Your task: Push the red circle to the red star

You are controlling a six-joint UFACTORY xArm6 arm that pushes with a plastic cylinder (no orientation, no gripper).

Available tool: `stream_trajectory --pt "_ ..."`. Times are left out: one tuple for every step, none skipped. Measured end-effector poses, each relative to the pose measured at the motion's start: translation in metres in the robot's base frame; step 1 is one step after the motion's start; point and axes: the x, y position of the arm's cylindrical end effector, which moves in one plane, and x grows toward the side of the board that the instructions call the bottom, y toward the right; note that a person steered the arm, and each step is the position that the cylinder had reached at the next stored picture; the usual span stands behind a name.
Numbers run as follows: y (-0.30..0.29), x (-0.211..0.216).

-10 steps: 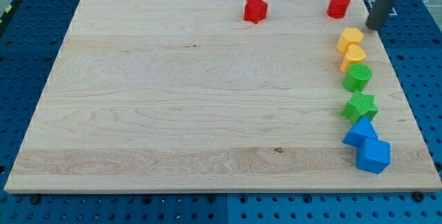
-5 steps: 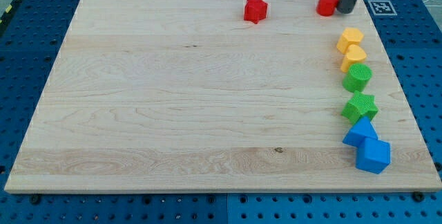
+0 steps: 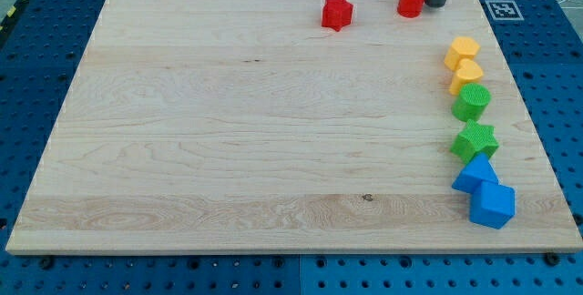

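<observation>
While the small red circle block (image 3: pixel 411 1) sits close to the far edge of the pale wooden counter (image 3: pixel 228 131), right of that edge's middle, my tip (image 3: pixel 436 5) rests against its right side, toward the far right corner. That placement makes sense for the job: the red star block (image 3: pixel 336 12) lies to the circle's left along the same far edge, near but clearly apart from it, so a tip standing behind the circle on the opposite side can drive it straight toward the star. I have no fingers to open or close, only a straight dark rod that slides and shoves, so nothing is gripped; contact with the circle looks likely, though the view cannot settle whether the two truly touch. A gap of bare wood separates circle and star, so I judge the push to be unfinished. Down the right edge runs a tidy column of other blocks: two yellow blocks (image 3: pixel 463 61) touching each other, a green cylinder block (image 3: pixel 472 102), a green star block (image 3: pixel 475 140), and two blue blocks (image 3: pixel 485 193) near the near right corner, all well clear of the pushing line.
</observation>
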Motion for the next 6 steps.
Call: stream_trajectory --pt "-0.019 0.001" --pt "-0.044 0.007" --pt "-0.066 0.014" --pt "-0.085 0.018" --pt "-0.100 0.018" --pt "-0.089 0.019"
